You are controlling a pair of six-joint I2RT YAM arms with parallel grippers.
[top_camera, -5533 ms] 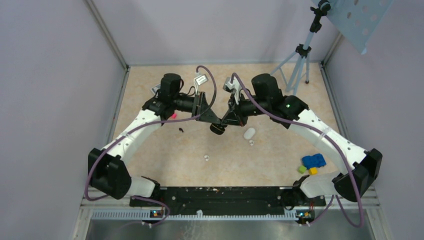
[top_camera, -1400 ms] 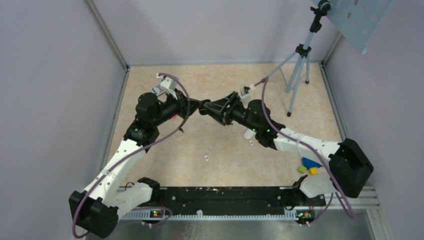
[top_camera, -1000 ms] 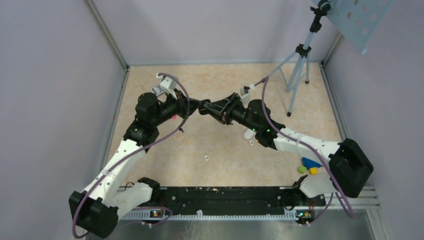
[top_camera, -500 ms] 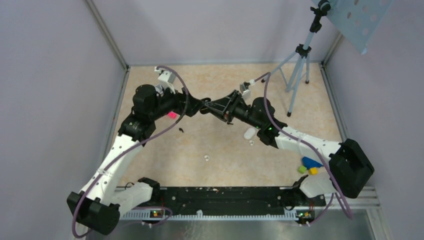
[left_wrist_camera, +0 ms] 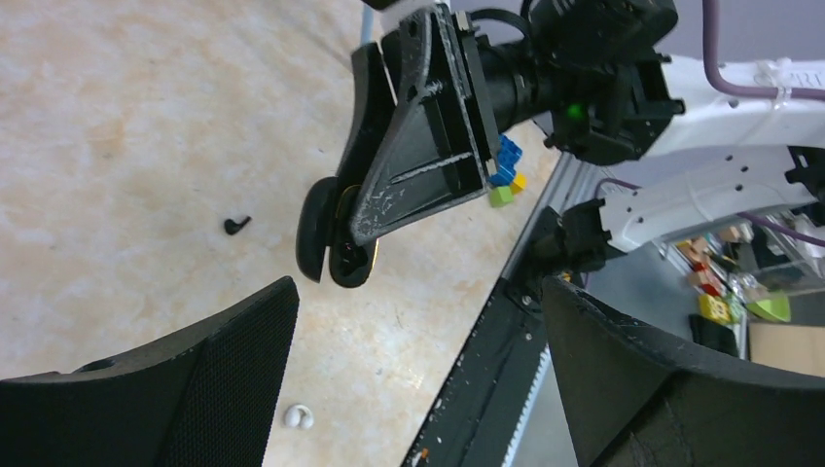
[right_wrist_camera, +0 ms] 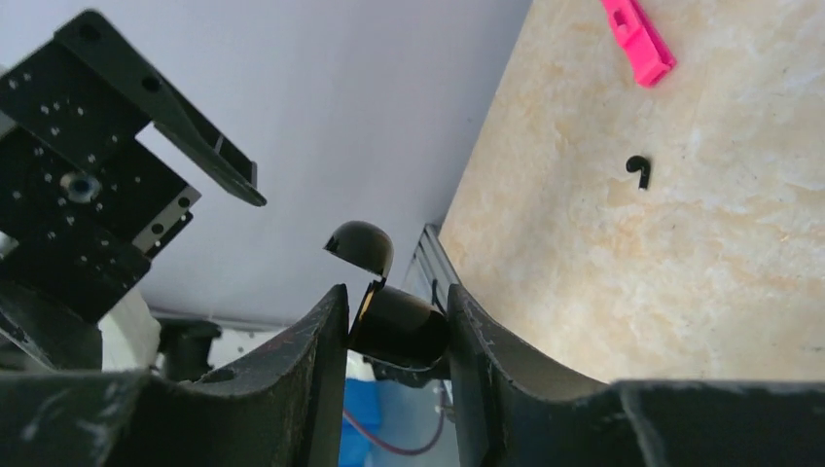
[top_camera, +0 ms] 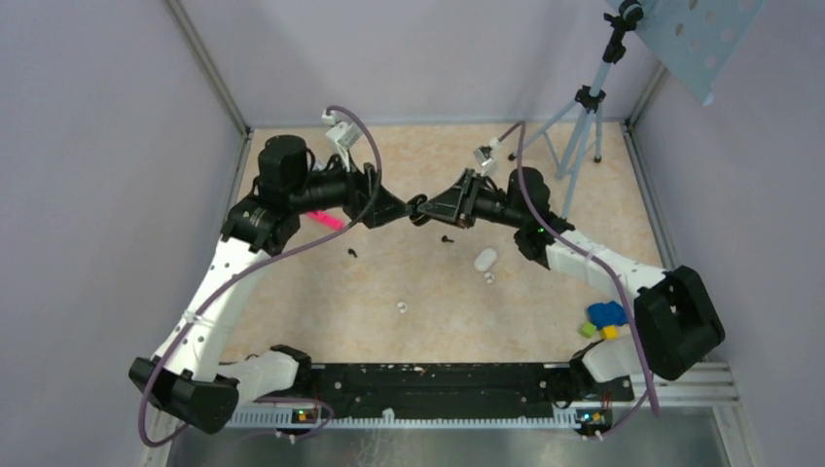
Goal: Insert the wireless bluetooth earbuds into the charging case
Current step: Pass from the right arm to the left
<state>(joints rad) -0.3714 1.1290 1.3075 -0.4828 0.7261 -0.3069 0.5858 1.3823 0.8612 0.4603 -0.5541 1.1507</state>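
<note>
Right gripper [top_camera: 420, 208] clamps an open black case [right_wrist_camera: 391, 326], white charging case [top_camera: 484, 259] lying nearby.

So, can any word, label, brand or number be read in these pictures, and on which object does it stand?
No text can be read.
Faint dark marks on the white arm link: too blurred to read.
The black rounded hinged case held in the right gripper, the pink plastic block and the small white pill-shaped case show no lettering.

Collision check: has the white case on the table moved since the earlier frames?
No. The white case lies where it was, same offset from the tripod.
</note>
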